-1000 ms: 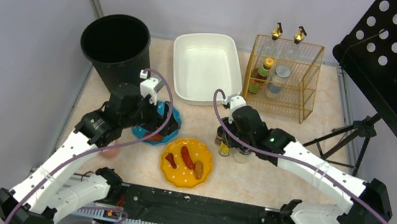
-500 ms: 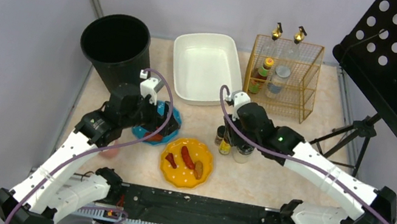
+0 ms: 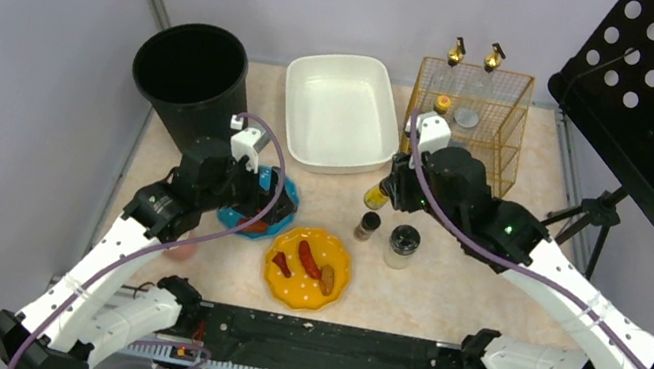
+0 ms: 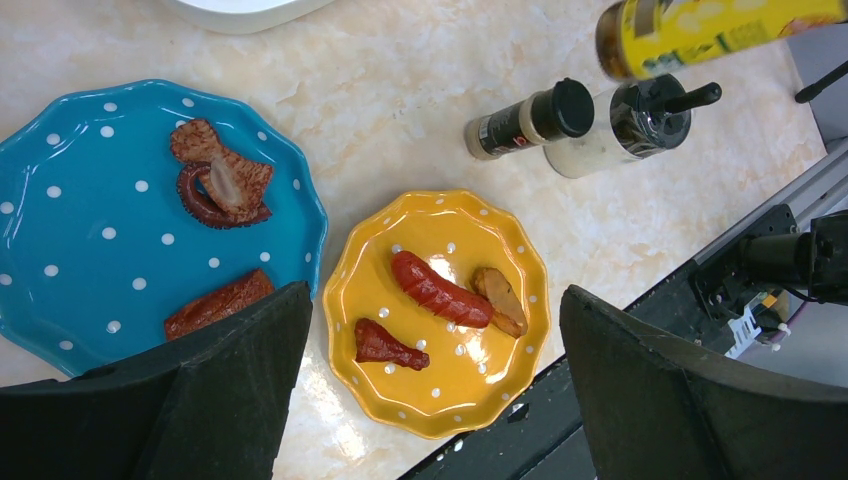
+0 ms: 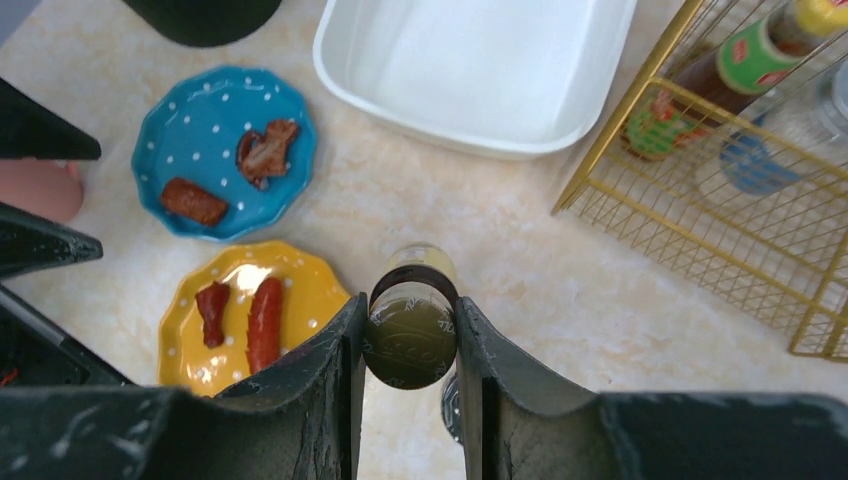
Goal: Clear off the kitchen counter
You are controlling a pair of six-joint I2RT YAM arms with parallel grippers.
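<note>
The right arm stretches from 5 o'clock toward the wire rack [image 3: 486, 121] at 1 o'clock. Its pincer [image 5: 409, 325] grips a tilted yellow-labelled bottle [image 3: 376, 196] above the middle of the worktop [image 3: 447, 287]. At 8 o'clock the left arm is bent, its pincer [image 4: 435, 300] spread wide over the blue plate [image 4: 90, 260].

Pale beige kitchen counter [image 3: 445, 297]: marbled stone look, smooth, mild sheen; white rectangular basin [image 3: 341, 111] far centre: smooth and glossy, plastic or ceramic, can't tell which; gold wire rack [image 3: 499, 164] far right: thin metal rod, shiny; black round bin [image 3: 161, 112] far left: matt plastic; blue dotted plate [image 4: 90, 230] and yellow dotted plate [image 4: 450, 400], near: glossy, glazed-looking; right gripper [image 5: 408, 335] fingers [image 5: 310, 400]: matt black plastic, scuffed with pale flecks; yellow-labelled bottle [image 4: 700, 30] between them: glossy label.
</note>
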